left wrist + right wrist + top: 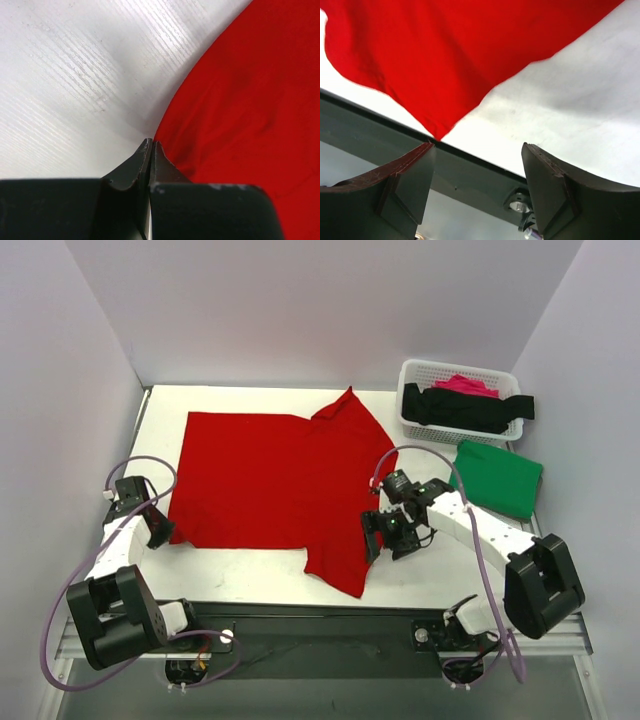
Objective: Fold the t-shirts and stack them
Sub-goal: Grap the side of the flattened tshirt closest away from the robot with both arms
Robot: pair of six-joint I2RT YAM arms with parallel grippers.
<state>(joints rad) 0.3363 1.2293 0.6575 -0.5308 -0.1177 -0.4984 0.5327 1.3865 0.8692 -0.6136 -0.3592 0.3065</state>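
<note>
Two arms work at the near side of the table (250, 578), one at each near corner of the red shirt (265, 475). The left gripper (160, 530) sits at the shirt's near left corner with its fingers pressed together. In its wrist view the tips meet right at the cloth's edge, and I cannot tell whether any fabric is nipped between them. The right gripper (388, 543) hangs just beside the near sleeve (338, 562), jaws apart with nothing between them. Its own camera shows the sleeve's point just ahead of the fingertips.

This looks like the start of the first fold on the red shirt, with nothing turned over yet. The next move probably calls for the right gripper to drop low, close on the sleeve tip, and carry it in over the body without dragging the rest askew.

The shirt is bright red and spread flat in the middle of the table. It lies sideways, hem to the left, one sleeve jutting near and the other far, with only faint creases.

Farther right, a green shirt (497, 478) lies folded just in front of a white basket (412, 380). A black shirt (465, 410) drapes across the basket, with a pink one (468, 385) behind it.
</note>
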